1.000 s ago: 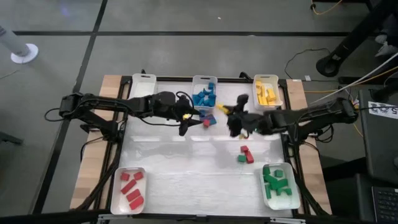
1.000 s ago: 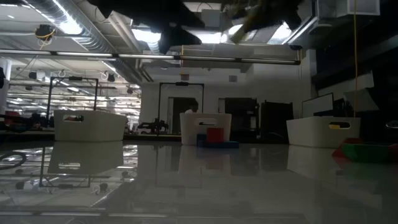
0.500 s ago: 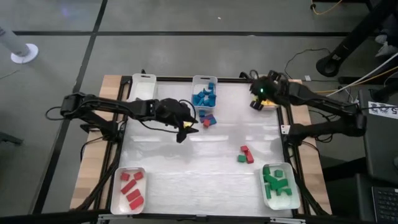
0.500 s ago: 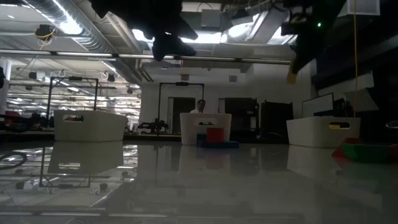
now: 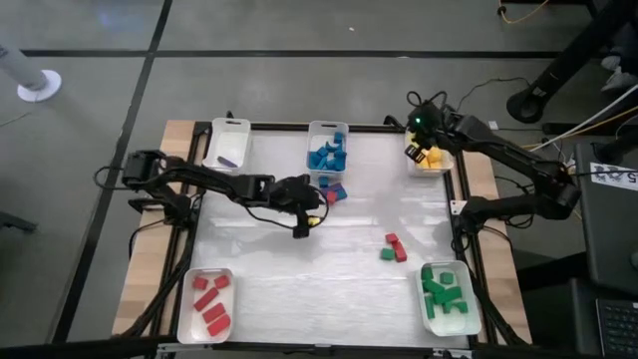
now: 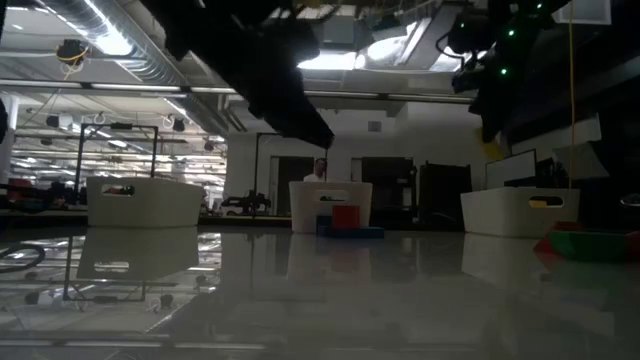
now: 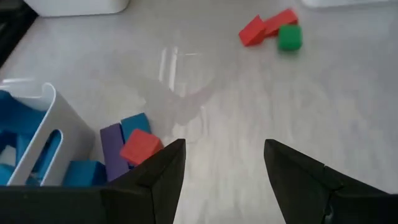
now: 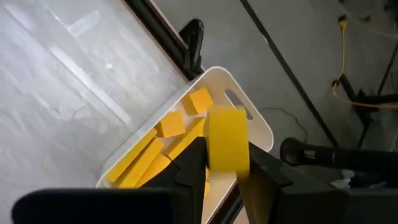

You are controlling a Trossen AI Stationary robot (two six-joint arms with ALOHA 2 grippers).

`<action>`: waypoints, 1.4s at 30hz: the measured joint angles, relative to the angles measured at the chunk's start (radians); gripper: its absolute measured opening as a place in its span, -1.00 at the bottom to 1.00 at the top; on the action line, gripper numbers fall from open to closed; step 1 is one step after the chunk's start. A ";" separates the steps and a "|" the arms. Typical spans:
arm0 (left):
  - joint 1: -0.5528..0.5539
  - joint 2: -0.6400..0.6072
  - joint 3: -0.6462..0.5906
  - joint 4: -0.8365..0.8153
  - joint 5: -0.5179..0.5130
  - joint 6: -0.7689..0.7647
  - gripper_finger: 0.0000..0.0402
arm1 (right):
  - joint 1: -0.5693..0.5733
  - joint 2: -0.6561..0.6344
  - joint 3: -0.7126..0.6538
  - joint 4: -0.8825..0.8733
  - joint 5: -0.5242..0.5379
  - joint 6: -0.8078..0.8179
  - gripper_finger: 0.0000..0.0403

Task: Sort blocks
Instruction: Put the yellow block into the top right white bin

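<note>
My right gripper hangs over the far-right tray of yellow blocks, shut on one yellow block. My left gripper is open above the bare table, just on the near side of the blue-block tray. A red, a purple and a blue block lie on the table against that tray's near wall. Two red bars and a green cube lie together right of centre. My right gripper pinches a yellow block between its two fingers, one on each opposite side face. The fingers come from above. The block is lifted clear and hangs over the yellow tray, also seen in the low view.
A far-left tray holds a purple block. A near-left tray holds red blocks and a near-right tray holds green ones. Open table lies across the middle. A person stands in the room beyond.
My right gripper carried the yellow block from the table's middle toward the far right corner, ending over the yellow tray. My left gripper moved a little toward the near edge, away from the blue tray, and the arm dropped lower in the low view.
</note>
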 joint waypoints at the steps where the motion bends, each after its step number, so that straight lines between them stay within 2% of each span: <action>1: 0.002 0.017 0.000 0.018 -0.008 0.020 0.02 | -0.006 0.009 0.000 0.000 -0.003 0.001 -0.57; 10: 0.032 0.161 0.000 0.211 -0.049 0.255 0.02 | -0.021 0.091 0.000 0.000 -0.021 0.002 -0.57; 14: 0.063 0.213 0.000 0.266 -0.061 0.310 0.02 | -0.021 0.123 -0.001 0.000 -0.016 0.002 -0.56; 24: 0.138 0.240 0.000 0.301 -0.059 0.246 0.02 | -0.021 0.177 -0.001 0.000 0.047 0.002 -0.56; 27: 0.153 0.240 0.000 0.281 -0.018 0.210 0.02 | -0.021 0.179 -0.001 -0.001 0.057 0.016 -0.56; 42: 0.158 0.240 0.000 0.293 0.001 0.202 0.02 | -0.021 0.179 -0.001 -0.038 0.107 0.028 -0.53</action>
